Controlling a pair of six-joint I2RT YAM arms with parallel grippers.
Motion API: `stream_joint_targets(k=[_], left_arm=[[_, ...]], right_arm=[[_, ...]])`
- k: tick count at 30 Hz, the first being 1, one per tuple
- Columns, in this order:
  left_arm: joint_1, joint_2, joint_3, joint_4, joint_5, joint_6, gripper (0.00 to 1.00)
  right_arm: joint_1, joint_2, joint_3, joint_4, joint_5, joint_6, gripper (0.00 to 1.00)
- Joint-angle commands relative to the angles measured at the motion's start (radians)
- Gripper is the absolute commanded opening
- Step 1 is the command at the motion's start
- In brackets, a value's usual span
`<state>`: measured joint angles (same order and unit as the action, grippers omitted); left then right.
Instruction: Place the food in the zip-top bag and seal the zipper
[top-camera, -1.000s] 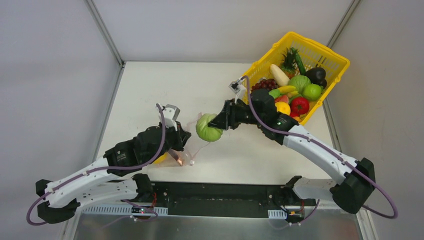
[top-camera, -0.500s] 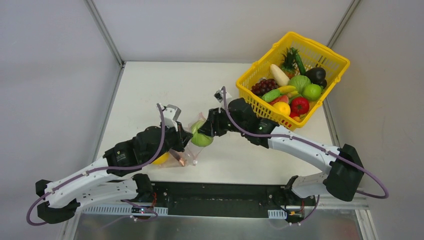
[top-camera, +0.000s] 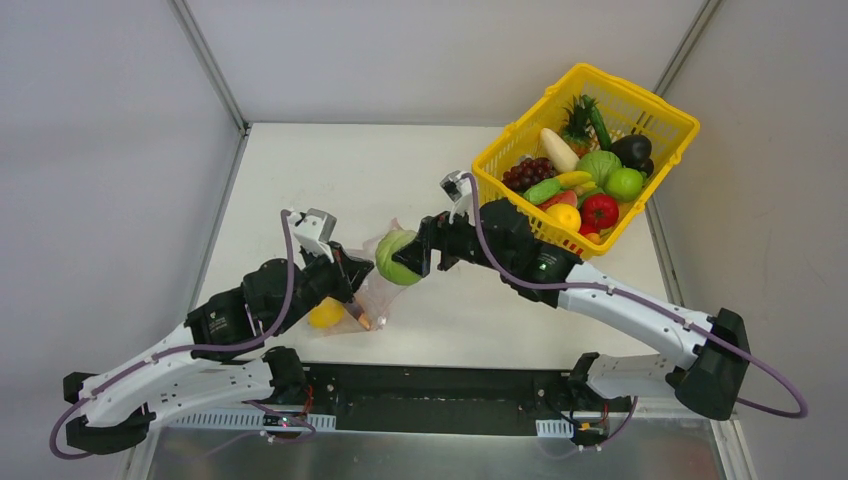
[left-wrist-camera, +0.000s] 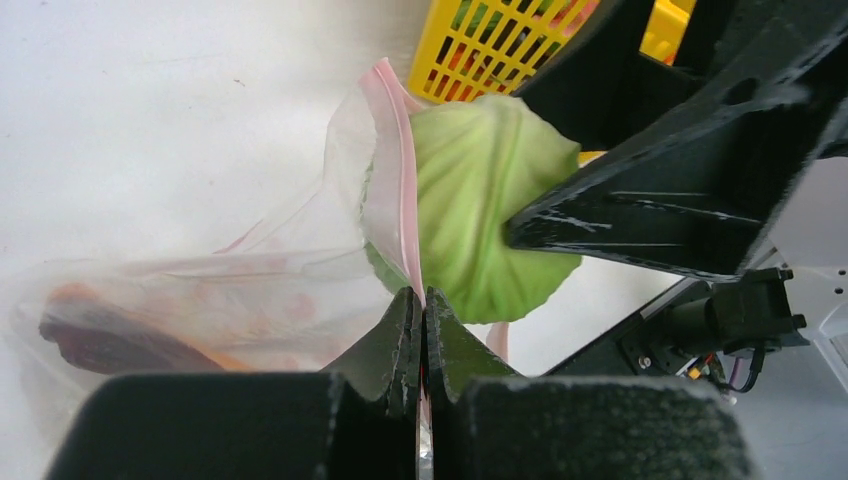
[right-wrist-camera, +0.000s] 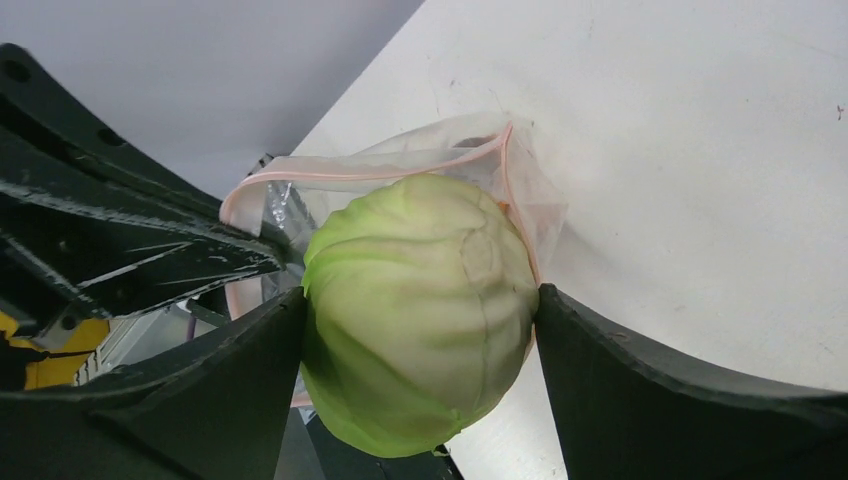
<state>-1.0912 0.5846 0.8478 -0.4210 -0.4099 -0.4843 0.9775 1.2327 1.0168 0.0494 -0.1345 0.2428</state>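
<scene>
Cabbage (top-camera: 395, 258) seen from overhead is between the right gripper's fingers, which are opening to let it go. It is right at the mouth of the zip-top bag (top-camera: 372, 300), which hangs from the left gripper down-left of it, toward the left arm. At the bag's near edge is the left gripper (top-camera: 350, 292). A yellow fruit (top-camera: 326, 315) is already inside, and the rest of the food is in the yellow basket (top-camera: 600, 75), well apart on the right. Left wrist view: left fingers (left-wrist-camera: 400, 350) are pressed together, pinching the pink zipper (left-wrist-camera: 398, 190) strip and holding that lip up. The cabbage is just past the strip, touching or nearly so, with a black right finger (left-wrist-camera: 660, 200) on its far side. The clear bag body trails off left with dark and orange shapes inside, can't tell what. Right wrist view: the cabbage fills the gap between both right fingers (right-wrist-camera: 650, 400), and the pink rim loops behind and over its top. So the opening is straight ahead of the fingers, and it looks barely as wide as the cabbage. Judgement: the right arm makes the move, pushing along its own pointing line into the bag with the left holding the lip. Tight fit, the rim could fold or catch.
</scene>
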Motion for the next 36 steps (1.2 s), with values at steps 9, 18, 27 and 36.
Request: stream_joint_targets(k=[9,18,27,36], left_arm=[[0.01,-0.015,-0.006,0.079,0.004,-0.021,0.0],[0.01,-0.018,-0.003,0.077,-0.002,-0.021,0.0],[0.009,-0.023,0.0,0.05,-0.052,-0.016,0.0],[0.009,-0.012,-0.004,0.035,-0.059,-0.015,0.0]], right_arm=[[0.001,0.028,0.039,0.063,-0.074,-0.008,0.89],[0.004,0.017,0.053,0.057,-0.042,-0.026,1.0],[0.005,-0.138,-0.056,0.051,0.114,-0.027,0.98],[-0.001,-0.171,-0.082,0.005,0.389,-0.007,0.92]])
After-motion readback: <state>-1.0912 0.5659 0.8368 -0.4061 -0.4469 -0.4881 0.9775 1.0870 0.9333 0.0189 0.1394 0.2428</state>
